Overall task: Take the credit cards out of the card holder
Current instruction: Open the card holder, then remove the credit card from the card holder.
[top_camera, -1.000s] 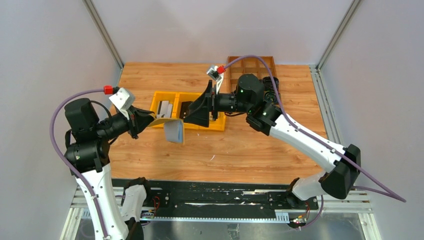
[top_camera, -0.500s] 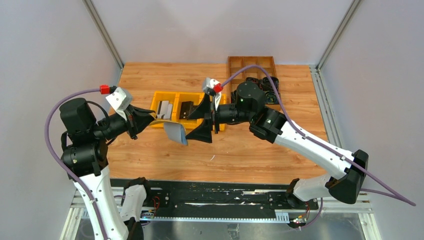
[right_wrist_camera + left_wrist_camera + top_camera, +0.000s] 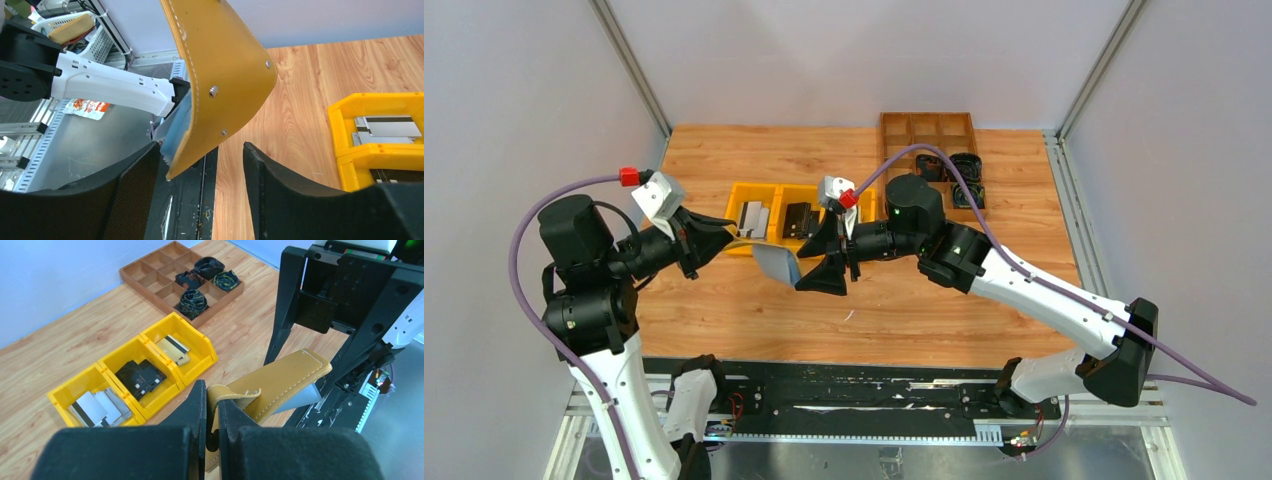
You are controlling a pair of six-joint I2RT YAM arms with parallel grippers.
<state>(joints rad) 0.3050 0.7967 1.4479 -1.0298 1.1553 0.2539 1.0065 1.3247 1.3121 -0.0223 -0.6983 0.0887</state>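
My left gripper (image 3: 720, 239) is shut on a tan flap of the mustard-tan card holder (image 3: 776, 262) and holds it in the air above the table, its silver-grey face showing from above. In the left wrist view the holder (image 3: 280, 382) sticks out past my fingers (image 3: 212, 412). My right gripper (image 3: 816, 263) is open, its jaws either side of the holder's free end (image 3: 220, 75) without touching it. A light silver-grey edge (image 3: 172, 132), maybe a card, shows inside the holder. Silver, black and beige cards (image 3: 100, 407) lie in the yellow bins.
Three joined yellow bins (image 3: 794, 218) stand behind the holder on the wooden table. A brown divided tray (image 3: 929, 140) with dark coiled items sits at the back right. A black rail (image 3: 824, 385) runs along the near edge.
My right gripper has moved nearer, from over the yellow bins to around the holder's free end. My left gripper has kept hold and tilted the holder slightly.
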